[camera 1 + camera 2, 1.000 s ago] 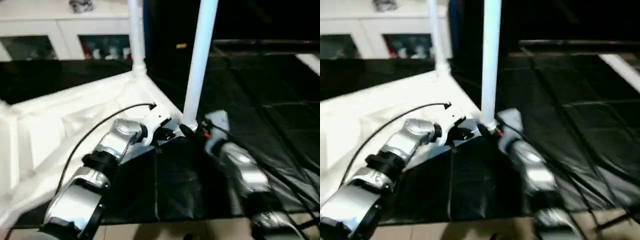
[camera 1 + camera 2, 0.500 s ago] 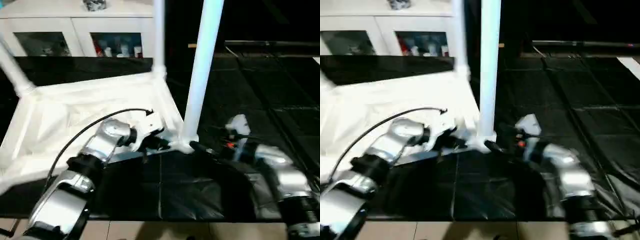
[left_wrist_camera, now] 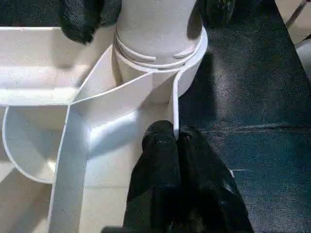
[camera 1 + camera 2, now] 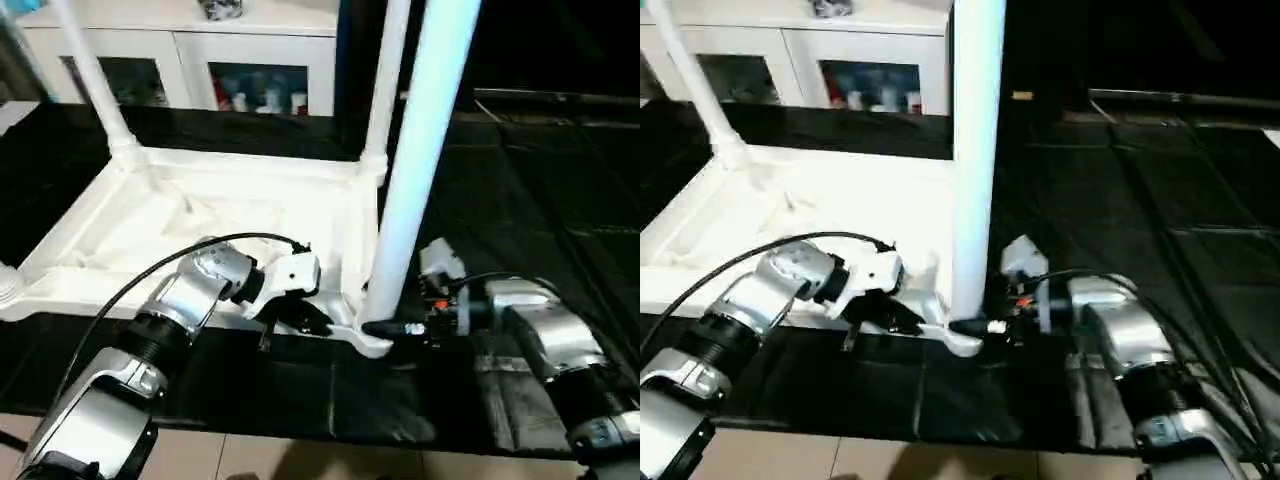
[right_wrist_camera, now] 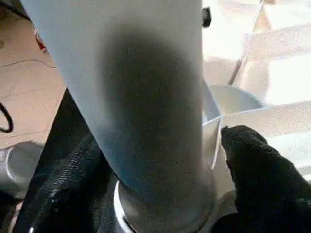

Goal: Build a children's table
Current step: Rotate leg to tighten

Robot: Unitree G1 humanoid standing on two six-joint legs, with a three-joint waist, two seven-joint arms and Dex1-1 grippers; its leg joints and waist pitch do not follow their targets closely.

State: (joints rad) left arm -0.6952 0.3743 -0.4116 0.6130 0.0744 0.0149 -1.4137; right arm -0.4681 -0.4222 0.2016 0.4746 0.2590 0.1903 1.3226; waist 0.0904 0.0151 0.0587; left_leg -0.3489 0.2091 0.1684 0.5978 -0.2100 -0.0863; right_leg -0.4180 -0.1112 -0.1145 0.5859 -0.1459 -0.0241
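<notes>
The white table top (image 4: 200, 215) lies upside down on a black mat, ribbed side up. A thick white leg (image 4: 420, 160) stands upright in its near right corner socket (image 3: 160, 58). My right gripper (image 4: 385, 328) is shut on the base of this leg, one black finger on each side (image 5: 262, 165). My left gripper (image 4: 310, 318) is shut on the top's thin rim (image 3: 175, 111) just beside that socket. Two more legs stand in the far corners, one on the left (image 4: 90, 80) and one on the right (image 4: 385, 90).
A white glass-door cabinet (image 4: 200, 60) stands behind the table top. The black mat (image 4: 520, 180) stretches away to the right, with cables across it. Tan floor (image 4: 300, 465) begins at the mat's near edge. An empty corner socket (image 4: 5, 285) sits at the near left.
The camera has shifted, bringing more of the table top and the far left leg into view. My right forearm has swung out to the right; both grippers stay at the near corner.
</notes>
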